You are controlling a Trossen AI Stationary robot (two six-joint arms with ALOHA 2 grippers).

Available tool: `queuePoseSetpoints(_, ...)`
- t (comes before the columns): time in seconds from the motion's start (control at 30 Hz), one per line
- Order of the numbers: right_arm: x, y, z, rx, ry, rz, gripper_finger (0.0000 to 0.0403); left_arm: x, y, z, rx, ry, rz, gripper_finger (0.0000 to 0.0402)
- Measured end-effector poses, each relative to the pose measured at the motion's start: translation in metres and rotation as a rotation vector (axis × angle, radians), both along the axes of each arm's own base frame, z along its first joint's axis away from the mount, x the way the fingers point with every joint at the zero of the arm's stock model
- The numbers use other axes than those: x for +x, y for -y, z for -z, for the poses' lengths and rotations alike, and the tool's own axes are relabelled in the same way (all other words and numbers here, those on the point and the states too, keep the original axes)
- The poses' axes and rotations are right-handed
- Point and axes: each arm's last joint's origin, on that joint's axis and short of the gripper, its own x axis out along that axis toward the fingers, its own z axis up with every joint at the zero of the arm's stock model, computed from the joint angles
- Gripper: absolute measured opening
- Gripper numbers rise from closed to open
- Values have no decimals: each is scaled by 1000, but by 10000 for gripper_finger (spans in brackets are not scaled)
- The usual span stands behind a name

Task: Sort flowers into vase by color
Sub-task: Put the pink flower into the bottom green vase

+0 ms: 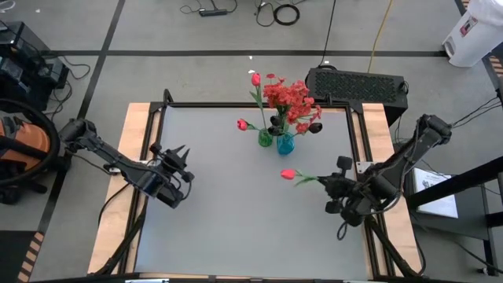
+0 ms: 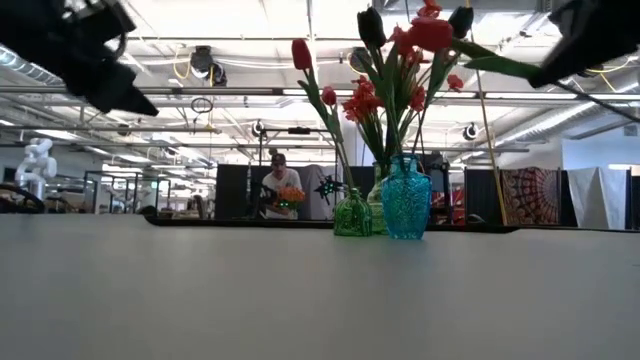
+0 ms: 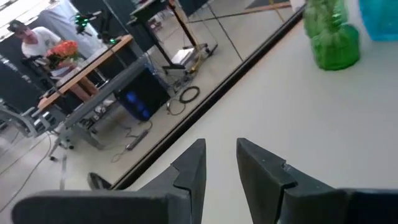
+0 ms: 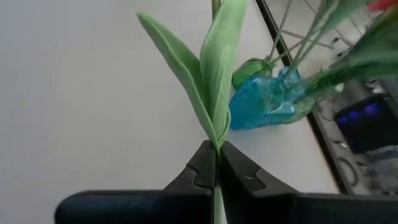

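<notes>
— Right claw (image 4: 217,167) first: where is it, and what has it got?

— My right claw hangs above the table (image 1: 236,228), on the near right side of the blue vase (image 1: 285,143) and well clear of it. Its fingers (image 4: 241,174) are pinched fully together on the green stem of a tulip (image 1: 288,174), just below where two long leaves (image 4: 211,68) fork apart. The pinkish-red bud points away from me toward the table's middle, nearer the blue vase than my claw is.

— Go from the biggest thing downward, then.

— Biggest is the grey table with its wooden side rails. Next, my two dark arms: the right one reaches in from the blue vase's right, the left one waits far to that vase's left, lifted off the surface. My left claw (image 3: 221,165) has its fingers parted by a narrow gap with nothing between them.

— And the vases?

— The blue vase stands toward the far edge, with the green vase (image 1: 266,138) just beside it on its left. Red clustered blossoms (image 1: 289,97) rise above the blue vase. A red tulip bud (image 1: 255,79) stands tall above the green vase and another (image 1: 241,124) leans out to its left. One small dark bud hangs to the blue vase's right, the others to its upper left.
</notes>
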Motion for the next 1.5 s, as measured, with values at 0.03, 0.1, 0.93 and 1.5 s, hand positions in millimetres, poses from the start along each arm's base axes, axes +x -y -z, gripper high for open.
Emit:
queuePoseSetpoints(0.03, -5, 2, 5, 20, 22, 4, 0, -4, -2, 4, 5, 12, -5, 97)
queuePoseSetpoints(0.1, -12, 5, 16, 65, 87, 8, 0, -9, -4, 12, 11, 60, -14, 97)
queuePoseSetpoints(0.93, 59, 21, 55, 63, 510, -253, 0, -17, 20, 23, 22, 517, 146, 97)
queuePoseSetpoints(1.5, 106, 61, 68, 101, 697, -296, 0, 2, 36, 28, -15, 566, 134, 97)
